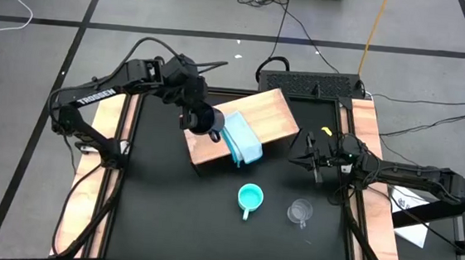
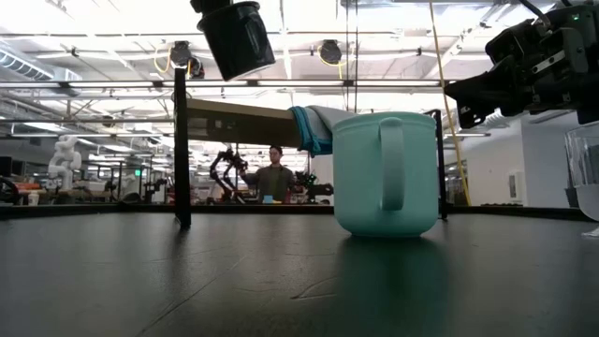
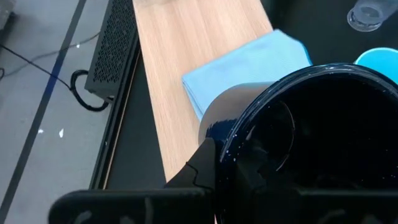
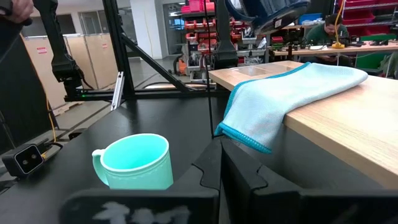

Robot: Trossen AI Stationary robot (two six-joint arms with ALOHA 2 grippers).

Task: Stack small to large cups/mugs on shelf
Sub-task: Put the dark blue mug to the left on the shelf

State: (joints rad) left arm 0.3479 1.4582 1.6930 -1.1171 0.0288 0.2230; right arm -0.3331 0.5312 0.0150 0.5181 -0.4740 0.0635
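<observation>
We see the left gripper (image 1: 202,121) fingers clamped on the dark navy mug (image 2: 236,37) above the tan wooden shelf (image 1: 275,117); the right gripper (image 1: 305,158) fingers' state is unclear.

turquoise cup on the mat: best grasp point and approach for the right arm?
Take the turquoise cup by its rim wall, coming straight down, one finger inside and one outside. It stands upright with its mouth open, and its handle points toward the table's front edge, so pinch a side away from it. The right gripper hovers nearby; the clear glass mug stands apart, probably leaving room.
</observation>
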